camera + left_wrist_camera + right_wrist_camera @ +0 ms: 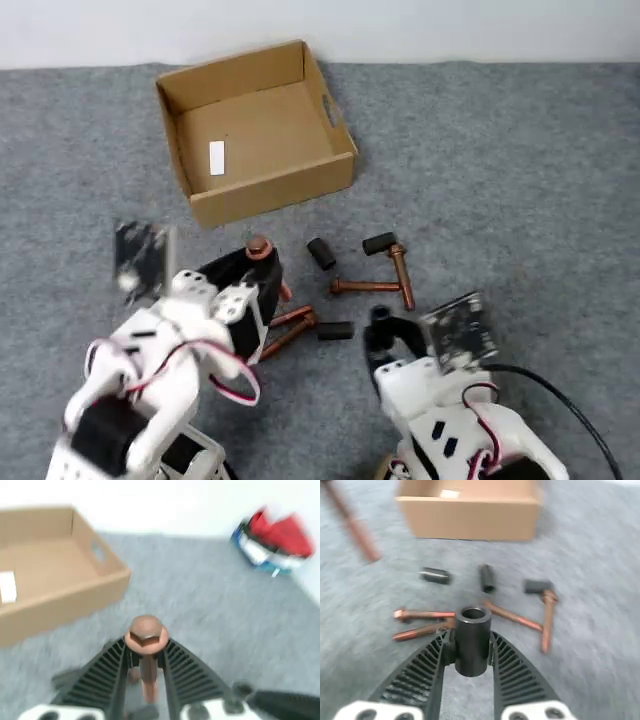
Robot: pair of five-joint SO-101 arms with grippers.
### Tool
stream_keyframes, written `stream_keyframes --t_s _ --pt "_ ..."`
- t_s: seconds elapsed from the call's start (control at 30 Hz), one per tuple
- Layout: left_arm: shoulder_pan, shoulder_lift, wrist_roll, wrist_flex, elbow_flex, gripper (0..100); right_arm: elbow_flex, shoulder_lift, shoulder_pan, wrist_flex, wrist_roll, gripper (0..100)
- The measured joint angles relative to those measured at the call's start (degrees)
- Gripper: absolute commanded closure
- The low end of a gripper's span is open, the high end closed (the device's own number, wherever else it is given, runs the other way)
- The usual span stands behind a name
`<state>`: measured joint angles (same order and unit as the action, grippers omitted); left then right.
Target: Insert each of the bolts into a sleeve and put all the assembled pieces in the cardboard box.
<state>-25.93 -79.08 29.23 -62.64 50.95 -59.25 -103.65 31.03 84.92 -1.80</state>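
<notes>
Grey, felt-like counter [520,180]. Toward its near left corner, the left hand [258,262], with ribbed black fingers [112,675], is clamped on a copper-coloured bolt [258,247], its hexagonal head uppermost. Near the far edge, left of middle, sits an open brown cardboard box [255,130] with a slot handle cut in one wall. A small white label [217,157] lies on its floor, the print too small to read. Mid-counter lie four loose bolts [365,286] and three short, black, cylindrical loose sleeves [321,253]. By the near edge, right of middle, the right hand [385,325] is clamped on a smooth black sleeve [472,640], bore facing up.
</notes>
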Motion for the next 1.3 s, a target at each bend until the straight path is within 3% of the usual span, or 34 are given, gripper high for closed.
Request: stream_keyframes --t_s 0.23,0.47,0.67,1.3 --pt "-6.2 -11.2 0.0 5.5 5.6 100 -3.3 0.1 3.3 -4.1 8.4 99.0" --pt "-11.0 -12.2 3.5 5.8 5.9 100 -6.3 0.1 4.2 -7.6 12.4 99.0" --pt "-11.3 -12.2 3.9 8.1 5.9 100 -7.1 0.1 10.8 -7.7 12.7 99.0" --pt "-11.2 -12.6 3.9 6.2 8.2 100 -7.4 0.4 11.7 -14.5 17.6 99.0"
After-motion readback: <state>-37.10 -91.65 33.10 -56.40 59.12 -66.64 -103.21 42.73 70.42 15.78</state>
